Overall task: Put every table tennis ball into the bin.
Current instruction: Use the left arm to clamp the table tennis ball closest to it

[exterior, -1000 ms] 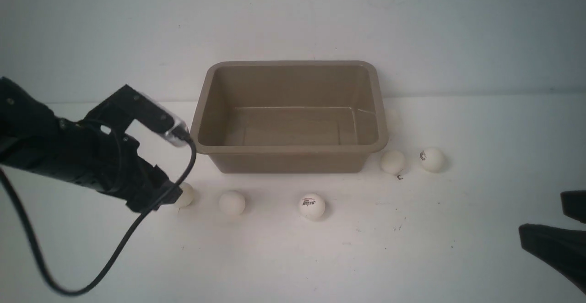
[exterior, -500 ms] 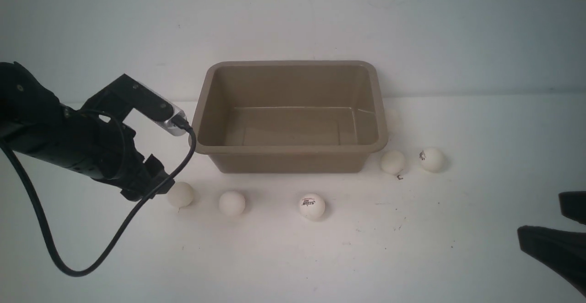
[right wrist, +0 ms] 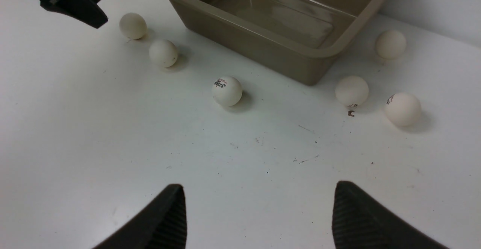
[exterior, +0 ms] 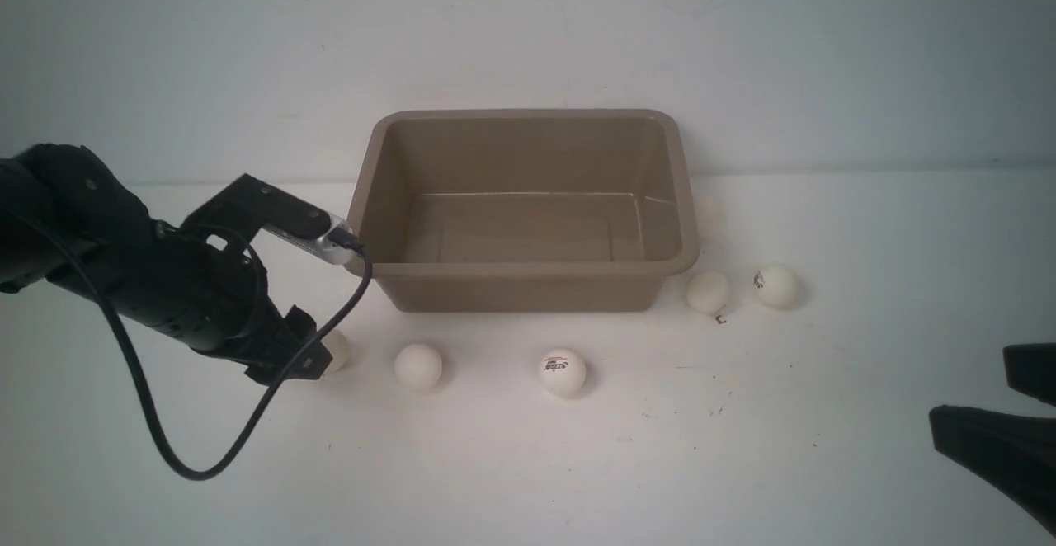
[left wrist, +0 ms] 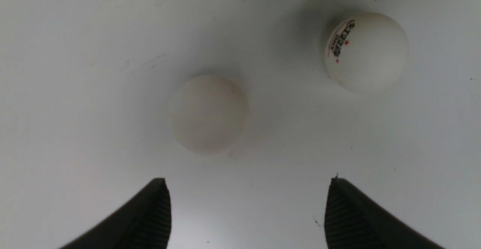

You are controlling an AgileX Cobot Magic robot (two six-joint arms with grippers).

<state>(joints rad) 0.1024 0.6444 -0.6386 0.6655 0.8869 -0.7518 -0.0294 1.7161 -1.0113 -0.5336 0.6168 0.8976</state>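
Note:
The taupe bin (exterior: 367, 200) stands at the middle back with nothing inside. Several white table tennis balls lie on the table around it. In front of it are a plain ball (exterior: 417, 365) and a logo ball (exterior: 563, 371). At its right lie two balls (exterior: 708, 292) (exterior: 777, 286). The leftmost ball (exterior: 337, 350) is partly covered by my left gripper (exterior: 301, 360). That gripper (left wrist: 248, 181) is open, with a plain ball (left wrist: 209, 114) just ahead of its fingertips and untouched. My right gripper (right wrist: 259, 187) is open over bare table, high at the front right (exterior: 969, 388).
One more ball (right wrist: 391, 44) rests beside the bin's far right side. A black cable (exterior: 247, 422) hangs in a loop from the left wrist above the table. A white wall rises right behind the bin.
The left gripper drew up and left off the leftmost ball, then came back down and right, covering part of it again. The balls and right arm stayed put.

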